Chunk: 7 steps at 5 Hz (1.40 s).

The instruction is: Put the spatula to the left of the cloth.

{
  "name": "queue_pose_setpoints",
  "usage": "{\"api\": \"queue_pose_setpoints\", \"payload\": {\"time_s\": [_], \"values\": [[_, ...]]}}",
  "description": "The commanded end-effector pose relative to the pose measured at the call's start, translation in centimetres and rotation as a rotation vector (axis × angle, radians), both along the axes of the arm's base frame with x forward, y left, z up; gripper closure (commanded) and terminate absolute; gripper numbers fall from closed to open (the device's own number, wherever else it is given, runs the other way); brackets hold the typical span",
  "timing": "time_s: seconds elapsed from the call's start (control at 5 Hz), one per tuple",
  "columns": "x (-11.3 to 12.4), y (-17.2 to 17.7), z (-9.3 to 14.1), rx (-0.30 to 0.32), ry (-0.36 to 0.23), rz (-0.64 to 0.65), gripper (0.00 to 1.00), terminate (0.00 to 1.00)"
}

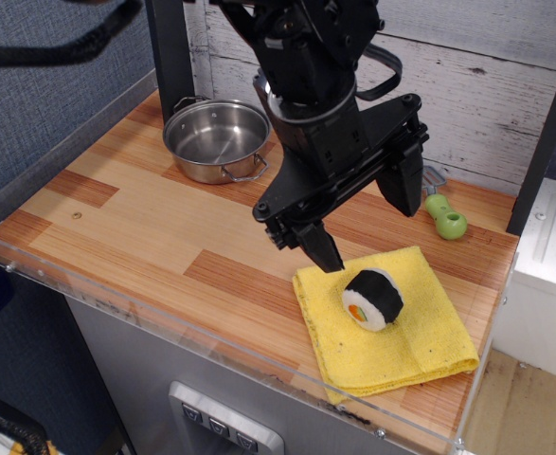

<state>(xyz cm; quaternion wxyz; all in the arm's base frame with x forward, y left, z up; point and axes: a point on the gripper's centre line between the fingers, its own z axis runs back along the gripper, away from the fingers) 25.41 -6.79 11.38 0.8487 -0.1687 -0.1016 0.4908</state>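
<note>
Wooden counter [145,227]: gripper [367,223] hangs spread wide over the middle, spatula [443,213] by the back-right edge, sushi [372,299] on cloth [420,346] front-right.

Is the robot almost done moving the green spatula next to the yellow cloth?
Not yet. Nothing looks done: the spatula lies at the back right of the table, behind the cloth, not to its left. The gripper is open and empty, hanging above the cloth's back edge. A sushi roll sits on the cloth. Left to do: grab the spatula and set it on the bare wood left of the cloth.
</note>
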Motion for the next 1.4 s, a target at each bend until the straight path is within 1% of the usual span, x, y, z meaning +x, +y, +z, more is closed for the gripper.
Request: {"api": "queue_pose_setpoints", "payload": {"time_s": [0.0, 0.2, 0.4, 0.6, 0.8, 1.0, 1.2], "values": [[0.0, 0.0, 0.0, 0.000, 0.000, 0.000, 0.00, 0.00], [3.2, 0.0, 1.4, 0.050, -0.034, -0.014, 0.00, 0.00], [5.9, 1.0, 2.6, 0.129, -0.043, -0.023, 0.00, 0.00], [7.8, 1.5, 2.6, 0.161, -0.041, -0.036, 0.00, 0.00], [9.1, 1.3, 1.4, 0.219, -0.042, -0.076, 0.00, 0.00], [10.3, 0.7, -0.5, 0.222, -0.032, -0.153, 0.00, 0.00], [11.4, -0.3, -2.3, 0.180, -0.030, -0.195, 0.00, 0.00]]}}
